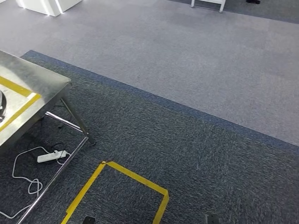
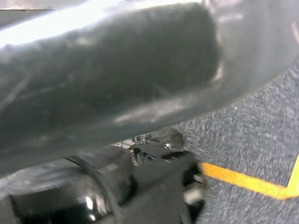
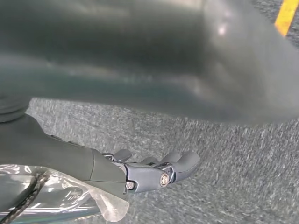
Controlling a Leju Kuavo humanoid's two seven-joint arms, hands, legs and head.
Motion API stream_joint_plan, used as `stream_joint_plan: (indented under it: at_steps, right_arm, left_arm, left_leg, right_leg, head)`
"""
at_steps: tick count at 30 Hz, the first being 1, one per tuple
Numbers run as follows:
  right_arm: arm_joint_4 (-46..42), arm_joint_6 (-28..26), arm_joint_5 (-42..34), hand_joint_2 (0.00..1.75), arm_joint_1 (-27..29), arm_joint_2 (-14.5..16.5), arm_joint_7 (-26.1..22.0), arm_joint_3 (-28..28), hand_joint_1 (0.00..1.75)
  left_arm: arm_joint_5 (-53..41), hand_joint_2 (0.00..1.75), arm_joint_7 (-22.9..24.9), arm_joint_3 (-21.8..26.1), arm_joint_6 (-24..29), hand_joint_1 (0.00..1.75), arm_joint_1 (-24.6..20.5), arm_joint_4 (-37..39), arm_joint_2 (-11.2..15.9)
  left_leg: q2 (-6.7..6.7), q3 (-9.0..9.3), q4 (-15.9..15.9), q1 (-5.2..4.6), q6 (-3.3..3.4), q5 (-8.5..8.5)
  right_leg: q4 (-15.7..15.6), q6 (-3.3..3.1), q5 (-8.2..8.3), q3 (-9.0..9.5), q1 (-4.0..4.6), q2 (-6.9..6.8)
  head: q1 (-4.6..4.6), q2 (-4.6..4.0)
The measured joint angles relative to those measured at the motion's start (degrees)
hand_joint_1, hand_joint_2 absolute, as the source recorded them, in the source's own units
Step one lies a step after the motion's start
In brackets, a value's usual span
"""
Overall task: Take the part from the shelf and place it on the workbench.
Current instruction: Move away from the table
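Observation:
The steel workbench (image 1: 33,86) with yellow tape lines stands at the left of the head view. In the right wrist view my right hand (image 3: 148,172) hangs over the dark carpet, its grey thumb stretched out. Clear plastic wrapping (image 3: 53,198) sits by the wrist, not held in the hand; the fingers are in view, stretched open. In the left wrist view my left hand (image 2: 166,172) is a dark, blurred, glossy shape above the carpet, and I cannot make out how its fingers lie.
A dark round object (image 1: 2,106) lies at the workbench's left edge. A white power strip (image 1: 52,156) and its cable lie on the floor under the bench. A yellow tape square (image 1: 141,179) marks the dark carpet in front of me. Grey carpet stretches beyond.

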Motion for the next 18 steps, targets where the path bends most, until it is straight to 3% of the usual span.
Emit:
stream_joint_plan:
  at_steps: [2,3,4,5,7,9,11,12,14,16,18]
  right_arm:
    - [0.00,0.05,-0.04,0.00,-0.37,0.09,-0.06,-0.03,0.00]
    - [0.00,0.10,-0.14,0.00,-0.44,0.11,-0.14,-0.08,0.00]
    - [0.00,0.14,-0.28,0.00,-0.43,0.12,-0.25,-0.16,0.00]
    - [0.00,0.20,-0.49,0.00,-0.39,0.12,-0.38,-0.26,0.00]
    - [0.00,0.34,-0.86,0.00,-0.46,0.17,-0.65,-0.44,0.00]
    - [0.00,0.42,-1.09,0.00,-0.63,0.24,-0.85,-0.55,0.00]
    - [0.00,0.42,-1.31,0.00,-0.51,0.25,-0.95,-0.66,0.00]
    - [-0.01,0.41,-1.48,0.00,-0.36,0.25,-1.05,-0.72,0.00]
    - [-0.03,0.39,-1.90,0.00,-0.36,0.25,-1.44,-0.82,0.00]
    - [-0.08,0.41,-2.31,0.00,-0.55,0.25,-1.92,-0.85,0.00]
    - [-0.14,0.51,-2.62,0.00,-0.41,0.25,-2.30,-0.85,0.00]
  left_arm:
    - [-0.02,0.00,-0.03,0.09,-0.33,0.00,0.22,0.00,0.18]
    - [-0.05,0.00,-0.03,0.11,-0.47,0.00,0.31,0.00,0.26]
    - [-0.16,0.00,-0.03,0.13,-0.58,0.00,0.34,0.00,0.35]
    - [-0.33,0.00,-0.03,0.14,-0.64,0.00,0.32,0.00,0.42]
    - [-0.72,0.00,-0.03,0.14,-0.62,0.00,0.26,0.00,0.51]
    - [-1.09,0.00,0.00,0.14,-0.35,0.00,0.20,0.00,0.54]
    - [-1.39,0.00,0.02,0.14,0.11,0.00,0.15,0.00,0.49]
    - [-1.42,0.00,-0.01,0.14,0.28,0.00,0.11,0.00,0.45]
    - [-1.22,0.00,-0.20,0.15,0.38,0.00,0.05,0.00,0.36]
    - [-0.82,0.00,-0.39,0.26,0.35,0.00,0.09,0.00,0.32]
    - [-0.59,0.00,-0.50,0.47,0.34,0.00,0.09,0.00,0.30]
  left_leg:
    - [-1.09,-3.17,7.15,0.03,-0.03,-2.79]
    - [-1.22,-3.89,8.63,0.03,-0.01,-2.65]
    - [-1.33,-3.64,7.92,0.03,0.07,-1.36]
    - [-1.65,-2.51,5.19,0.05,0.20,0.75]
    - [-4.17,0.52,-2.28,0.19,0.64,4.64]
    - [-6.32,1.98,-6.39,0.26,0.95,5.61]
    - [-5.74,2.07,-7.14,0.21,1.31,5.49]
    - [-5.10,2.14,-7.43,0.26,1.62,5.69]
    - [-3.55,2.27,-7.91,0.43,2.19,6.04]
    - [-1.73,2.24,-7.96,0.33,2.39,6.03]
    - [0.03,2.21,-7.94,0.28,2.42,5.95]
  right_leg:
    - [0.03,-0.33,0.22,-0.27,0.08,1.53]
    - [0.05,-0.38,0.27,-0.32,0.11,2.34]
    - [0.09,-0.36,0.31,-0.31,0.12,3.16]
    - [0.17,-0.31,0.34,-0.28,0.11,3.94]
    - [0.58,-0.06,0.34,-0.52,0.14,5.32]
    - [1.03,0.55,0.46,-1.32,0.05,6.59]
    - [1.09,1.35,0.79,-2.14,-0.17,7.69]
    - [1.30,1.64,0.67,-2.51,-0.17,7.18]
    - [4.33,2.15,-1.23,-4.30,-0.08,4.64]
    - [11.73,2.65,-4.95,-7.81,-0.21,2.23]
    - [17.23,3.09,-6.71,-10.33,-0.53,1.56]
  head:
    - [-0.05,0.00]
    - [-0.06,0.00]
    - [-0.05,0.00]
    - [-0.06,0.00]
    - [-0.03,0.00]
    - [-0.02,0.00]
    - [-0.02,0.00]
    - [0.02,0.00]
    - [0.33,0.00]
    - [0.55,0.00]
    - [0.52,0.00]
